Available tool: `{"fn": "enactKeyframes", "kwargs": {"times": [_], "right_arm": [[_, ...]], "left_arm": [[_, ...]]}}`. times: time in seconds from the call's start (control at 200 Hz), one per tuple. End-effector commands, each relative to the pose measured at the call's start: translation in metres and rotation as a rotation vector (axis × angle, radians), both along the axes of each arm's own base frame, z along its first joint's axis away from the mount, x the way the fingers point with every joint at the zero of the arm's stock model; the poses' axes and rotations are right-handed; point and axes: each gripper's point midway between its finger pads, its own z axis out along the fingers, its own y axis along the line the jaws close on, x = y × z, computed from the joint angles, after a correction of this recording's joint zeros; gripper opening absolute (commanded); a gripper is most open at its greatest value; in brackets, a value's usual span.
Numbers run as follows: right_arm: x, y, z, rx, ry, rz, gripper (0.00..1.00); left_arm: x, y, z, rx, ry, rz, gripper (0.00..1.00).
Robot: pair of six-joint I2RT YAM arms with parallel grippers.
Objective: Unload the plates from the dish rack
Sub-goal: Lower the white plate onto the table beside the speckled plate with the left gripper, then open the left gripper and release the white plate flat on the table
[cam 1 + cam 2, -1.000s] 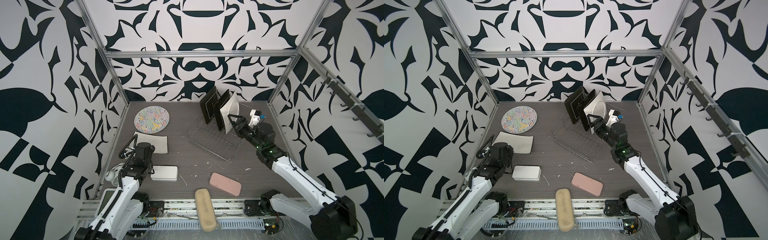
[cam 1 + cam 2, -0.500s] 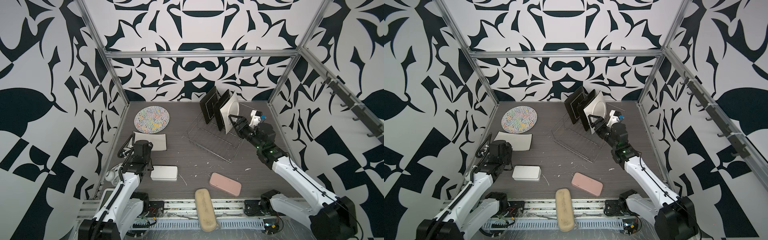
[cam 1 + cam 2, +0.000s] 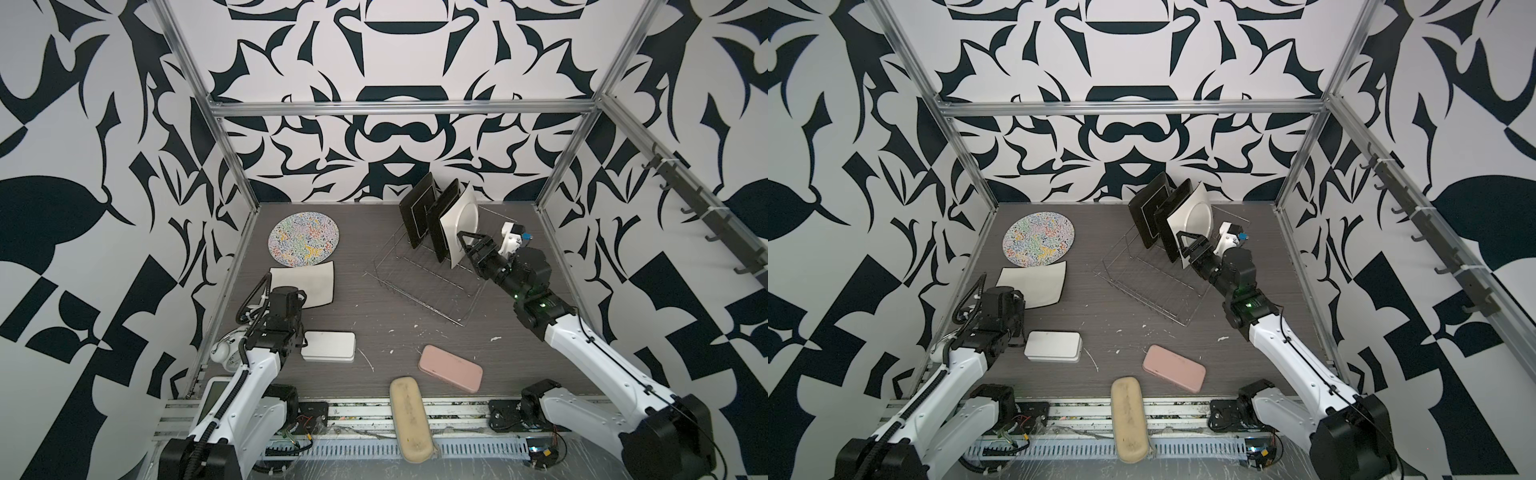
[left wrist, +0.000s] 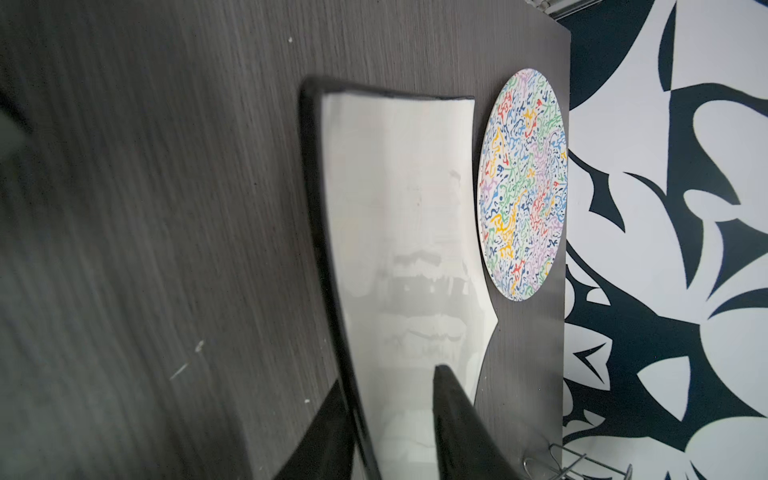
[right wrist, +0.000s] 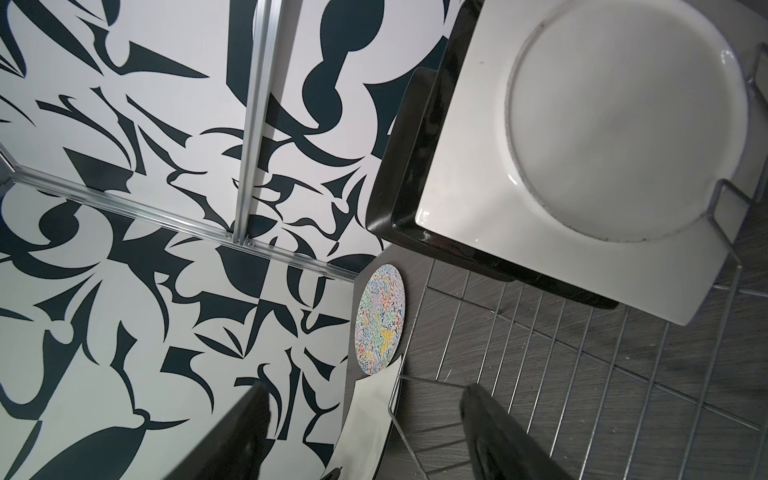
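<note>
Left gripper [image 4: 388, 376], jaws apart, straddles flat plate [image 3: 309, 282] left of rack [image 3: 419, 286]; right gripper [image 5: 365, 388], jaws wide, faces racked white plate [image 3: 461, 220].

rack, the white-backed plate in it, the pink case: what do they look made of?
Dish rack: thin bare metal wire, silvery, shiny glints.
White-backed plate: glazed ceramic by the look, glossy highlights and a raised foot ring; melamine not ruled out.
Pink case: matte, soft-looking, maybe silicone or fabric; unclear.
</note>
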Motion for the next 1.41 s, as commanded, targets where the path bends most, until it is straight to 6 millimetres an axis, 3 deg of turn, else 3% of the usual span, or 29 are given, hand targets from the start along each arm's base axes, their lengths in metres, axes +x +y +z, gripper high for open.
{"fn": "enactKeyframes", "kwargs": {"times": [0.0, 0.355, 1.075, 1.21, 1.4], "right_arm": [[-0.002, -0.004, 0.012, -0.002, -0.05, -0.012, 0.76], [-0.001, -0.006, 0.011, -0.003, -0.048, -0.019, 0.76], [0.0, -0.008, 0.011, 0.003, -0.048, -0.022, 0.76], [0.0, -0.007, 0.013, 0.005, -0.052, -0.018, 0.76], [0.001, -0.006, 0.012, 0.005, -0.048, -0.012, 0.76]], "left_arm": [[0.001, 0.004, 0.004, -0.005, -0.038, 0.028, 0.38], [-0.004, 0.002, -0.01, -0.027, -0.003, 0.036, 0.57], [-0.021, 0.003, -0.03, -0.027, 0.071, 0.038, 0.67], [-0.02, 0.004, -0.025, -0.012, 0.068, 0.024, 0.68], [-0.008, 0.001, 0.004, 0.056, 0.036, -0.052, 0.7]]}}
